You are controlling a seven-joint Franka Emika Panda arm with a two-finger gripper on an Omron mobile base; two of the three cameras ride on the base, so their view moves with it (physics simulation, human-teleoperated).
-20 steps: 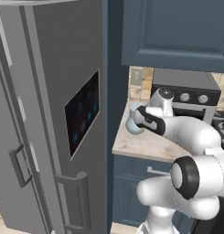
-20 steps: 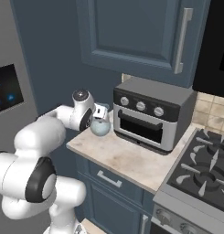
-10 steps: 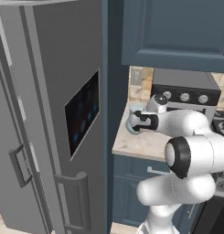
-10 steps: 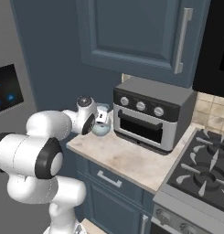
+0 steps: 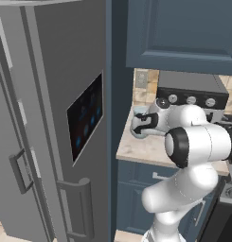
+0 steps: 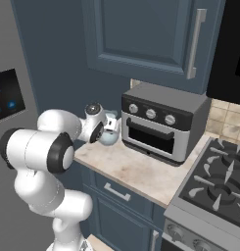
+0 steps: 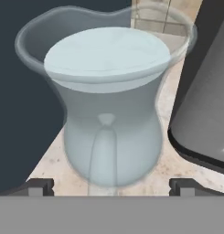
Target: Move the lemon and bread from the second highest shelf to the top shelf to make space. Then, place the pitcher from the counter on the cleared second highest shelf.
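From the left base view, my hand [image 5: 142, 124] is level with the pitcher [image 5: 139, 126], which stands on the tabletop [image 5: 136, 150] just ahead of my wrist. My arm folds back hard, the elbow bulging toward the camera and the forearm reaching out over the tabletop to the hand. The open fridge [image 5: 56, 118] stands well off to the side of my hand. I cannot tell here how far my fingers are spread.

From the right base view, my hand [image 6: 108, 128] meets the pitcher [image 6: 109, 134] side-on, and the oven [image 6: 163, 122] stands just beside the pitcher, on the far side from my arm. The forearm runs nearly level toward it.

In the hand view, my fingers [image 7: 38, 186] are spread as wide as they go, one tip at each lower corner, with the pitcher [image 7: 109, 105] between and beyond them. I cannot tell whether either tip touches its body; nothing is clamped. The pitcher stands upright, long axis vertical, flared rim uppermost and belly down on the tabletop [image 7: 177, 169]. The oven [image 7: 200, 100] sits close beside it.
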